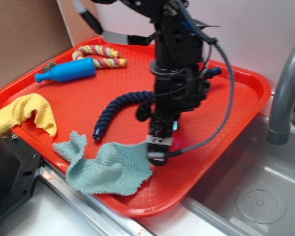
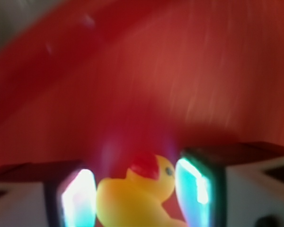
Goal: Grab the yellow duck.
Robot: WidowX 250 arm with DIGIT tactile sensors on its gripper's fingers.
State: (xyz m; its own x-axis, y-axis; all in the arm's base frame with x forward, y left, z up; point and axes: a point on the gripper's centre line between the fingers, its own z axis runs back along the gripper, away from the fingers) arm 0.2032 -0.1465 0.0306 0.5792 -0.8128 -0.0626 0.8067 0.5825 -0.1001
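The duck point(image 2: 137, 196) sits between the gripper point(image 2: 137, 198) fingers on the tray point(image 1: 246, 93). Cloths point(image 1: 108, 167) lie front-left, the bottle point(image 1: 66, 71) and rope toys point(image 1: 101, 55) behind, the sink point(image 1: 255, 196) at right.

The robot arm point(image 1: 179, 49) reaches straight down over the red tray point(image 1: 246, 88), near its front edge. The gripper point(image 1: 157, 147) points down, low over the tray floor. In the wrist view its 2 fingers point(image 2: 78, 198) stand one on each side of the yellow duck point(image 2: 137, 198), close against it.
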